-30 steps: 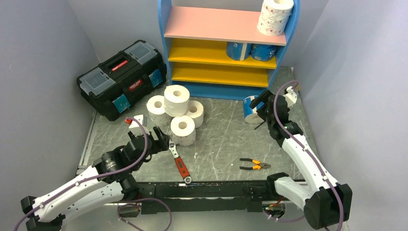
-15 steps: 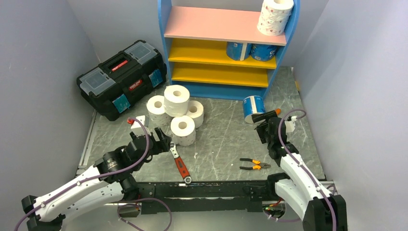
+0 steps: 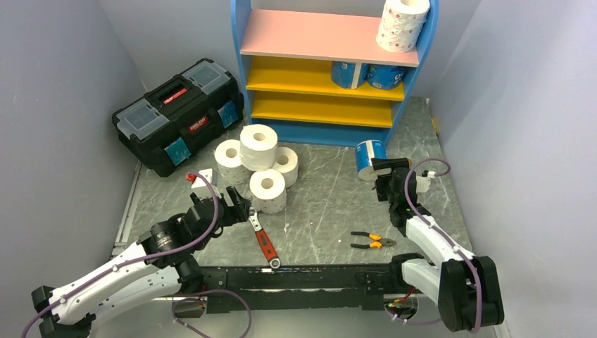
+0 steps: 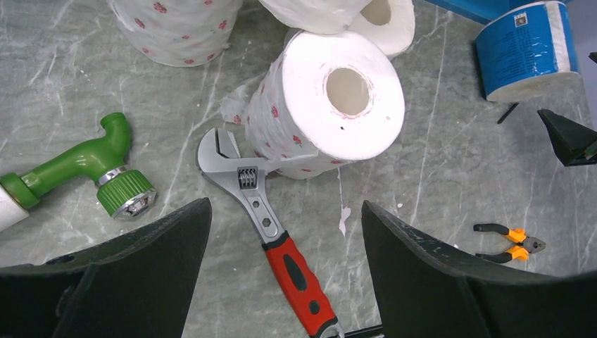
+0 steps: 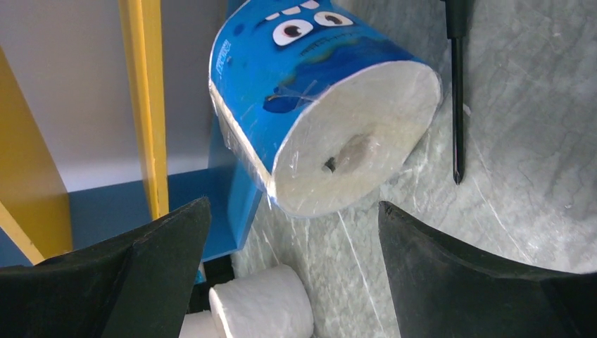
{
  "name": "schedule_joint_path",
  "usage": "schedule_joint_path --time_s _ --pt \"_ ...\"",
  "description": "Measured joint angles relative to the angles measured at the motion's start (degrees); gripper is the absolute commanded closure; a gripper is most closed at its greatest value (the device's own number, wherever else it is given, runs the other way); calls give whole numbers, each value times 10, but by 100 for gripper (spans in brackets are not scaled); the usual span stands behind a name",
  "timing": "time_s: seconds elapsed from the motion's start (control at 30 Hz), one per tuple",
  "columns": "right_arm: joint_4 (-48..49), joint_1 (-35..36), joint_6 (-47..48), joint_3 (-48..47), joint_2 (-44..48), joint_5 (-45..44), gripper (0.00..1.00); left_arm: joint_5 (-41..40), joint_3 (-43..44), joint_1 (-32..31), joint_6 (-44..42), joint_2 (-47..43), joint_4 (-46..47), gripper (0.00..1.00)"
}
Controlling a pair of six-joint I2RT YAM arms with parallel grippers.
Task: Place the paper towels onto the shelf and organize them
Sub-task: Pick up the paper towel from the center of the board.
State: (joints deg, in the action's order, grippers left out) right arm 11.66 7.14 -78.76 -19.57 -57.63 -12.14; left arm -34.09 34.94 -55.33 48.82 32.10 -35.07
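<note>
Three shelved: of the eight paper towels [image 3: 258,144], a pink-dotted roll [image 3: 403,24] stands at the right end of the pink top board [image 3: 317,35] of the shelf [image 3: 239,63]. Two blue-wrapped rolls [image 3: 350,74] sit side by side on the upper yellow board [image 3: 288,79], also towards the right.
Five left: a blue roll [image 5: 317,105] lies on its side on the bench [image 3: 324,204], just in front of the shelf's right foot. A cluster of four white rolls [image 3: 229,156] stands left of the bench's middle, the rolls touching one another.
Progress: under halfway by this count; the lower yellow board [image 3: 317,109] shows no roll on it.
Right pincer [image 5: 292,211]: spread wide and holding nothing, it faces the blue roll's flat end and is apart from it.
Left pincer [image 4: 285,211]: spread and holding nothing, near the nearest dotted roll [image 4: 327,102] of the cluster.
In the way: an adjustable wrench [image 4: 271,232] lies with its head against that roll's base, so a grasp there would probably nudge it. A thin black tool [image 5: 456,91] lies just beside the blue roll.
Around: a black toolbox [image 3: 179,113] left of the shelf, pliers [image 3: 373,241] near the right arm, and a green pipe fitting [image 4: 105,176] beside the wrench.
</note>
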Motion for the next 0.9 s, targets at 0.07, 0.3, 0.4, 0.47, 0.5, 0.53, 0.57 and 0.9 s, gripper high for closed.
schedule_joint_path --time_s 0.07,0.3,0.4,0.47,0.5,0.53,0.57,0.9 --pt "16 -4 -1 0 -12 1 11 0 0 0 -1 0 1 16" --pt "63 -17 -1 -1 -69 8 15 -3 0 0 -1 4 2 16" --pt "78 -20 -1 -2 -90 9 16 -3 0 0 -1 8 1 16" --pt "90 -22 0 -3 -100 10 17 -3 0 0 -1 8 1 16" --pt "97 -22 1 -3 -103 10 18 -3 0 0 -1 8 1 16" --pt "103 -22 1 -3 -106 11 19 -3 0 0 -1 8 1 16" --pt "110 -23 2 -3 -108 12 20 -3 0 0 -1 8 1 16" --pt "153 -23 3 -12 -142 22 36 -5 0 0 -1 19 1 16"
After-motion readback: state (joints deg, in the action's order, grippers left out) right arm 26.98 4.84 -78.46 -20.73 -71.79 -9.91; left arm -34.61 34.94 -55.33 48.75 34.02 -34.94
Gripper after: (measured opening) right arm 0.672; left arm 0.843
